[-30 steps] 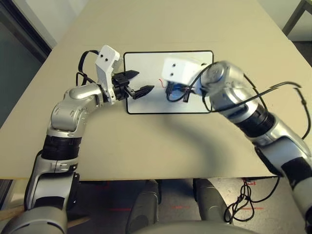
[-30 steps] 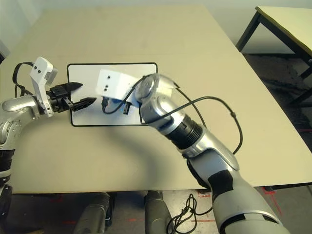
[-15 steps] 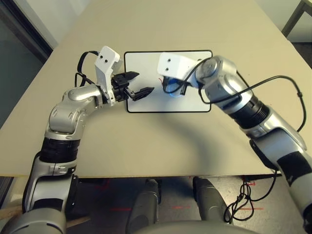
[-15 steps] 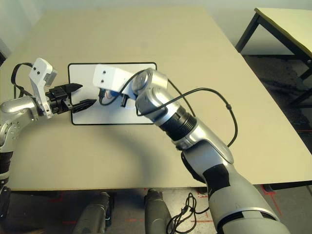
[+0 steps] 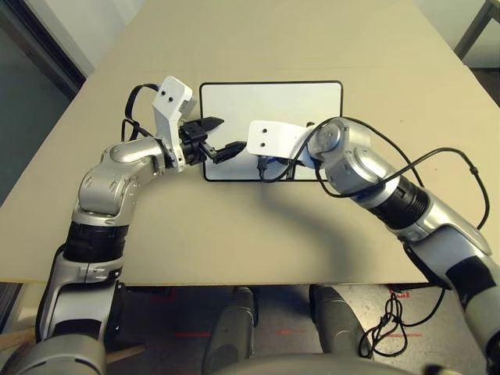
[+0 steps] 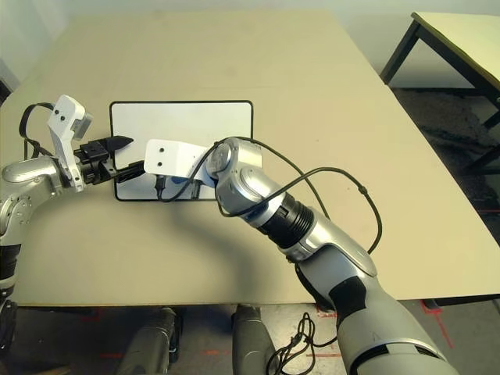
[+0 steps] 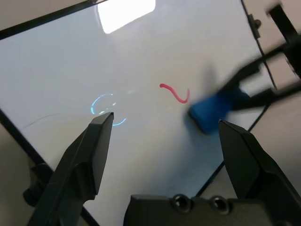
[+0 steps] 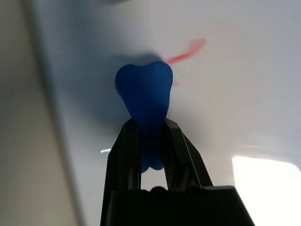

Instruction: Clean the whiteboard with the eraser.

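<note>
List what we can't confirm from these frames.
- Head views: the eraser and the red mark sit under the right arm's white wrist housing.
- Left wrist view: eraser blurred; contact with the whiteboard unclear.
- Right wrist view: board cut off; the red mark's end is behind the eraser.

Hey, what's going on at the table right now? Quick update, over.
Right gripper shut on blue bone-shaped eraser, beside red squiggle on white black-framed whiteboard. Left gripper open over board. Nothing blocking.
</note>
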`<state>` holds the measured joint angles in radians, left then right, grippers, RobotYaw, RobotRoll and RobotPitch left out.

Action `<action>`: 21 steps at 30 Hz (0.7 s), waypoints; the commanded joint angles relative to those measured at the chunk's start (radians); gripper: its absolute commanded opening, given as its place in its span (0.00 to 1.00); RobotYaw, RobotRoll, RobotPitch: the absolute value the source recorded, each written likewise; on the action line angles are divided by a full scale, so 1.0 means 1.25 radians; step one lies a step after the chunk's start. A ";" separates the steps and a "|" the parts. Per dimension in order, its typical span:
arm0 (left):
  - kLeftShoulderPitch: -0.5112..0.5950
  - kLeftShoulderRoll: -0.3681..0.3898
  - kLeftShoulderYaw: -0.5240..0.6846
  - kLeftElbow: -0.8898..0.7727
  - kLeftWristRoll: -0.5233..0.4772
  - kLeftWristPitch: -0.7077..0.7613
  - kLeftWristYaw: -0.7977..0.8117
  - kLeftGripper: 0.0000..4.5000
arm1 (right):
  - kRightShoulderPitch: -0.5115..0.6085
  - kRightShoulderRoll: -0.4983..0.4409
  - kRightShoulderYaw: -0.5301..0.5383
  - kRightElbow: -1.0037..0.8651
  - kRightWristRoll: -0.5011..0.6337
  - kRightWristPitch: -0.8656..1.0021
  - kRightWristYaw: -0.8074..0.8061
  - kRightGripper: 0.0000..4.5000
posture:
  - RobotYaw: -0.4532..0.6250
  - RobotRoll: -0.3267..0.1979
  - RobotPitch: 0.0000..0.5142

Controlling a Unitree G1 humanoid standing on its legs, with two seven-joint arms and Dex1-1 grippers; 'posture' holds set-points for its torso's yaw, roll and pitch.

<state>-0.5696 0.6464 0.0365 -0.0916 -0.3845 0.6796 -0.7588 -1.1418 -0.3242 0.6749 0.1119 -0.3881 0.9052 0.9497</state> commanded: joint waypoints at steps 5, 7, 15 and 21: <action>0.017 -0.002 0.000 -0.020 -0.005 0.008 0.002 1.00 | -0.032 0.022 -0.027 0.047 0.009 -0.027 -0.017 0.13 | 0.44 0.62 0.36; 0.018 -0.002 0.000 -0.022 -0.006 0.009 0.003 1.00 | -0.011 0.012 -0.008 0.017 0.003 -0.019 0.001 0.13 | 0.44 0.62 0.37; 0.023 -0.001 0.001 -0.028 -0.008 0.013 0.006 1.00 | 0.035 -0.027 0.050 -0.077 -0.008 0.022 0.055 0.13 | 0.44 0.62 0.37; 0.019 -0.003 -0.002 -0.023 -0.008 0.013 0.004 1.00 | -0.035 0.008 -0.007 0.013 0.002 0.001 0.005 0.13 | 0.44 0.62 0.38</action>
<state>-0.5594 0.6440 0.0365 -0.1133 -0.3899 0.6874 -0.7510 -1.1612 -0.3229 0.7077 0.0989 -0.3908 0.9185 0.9838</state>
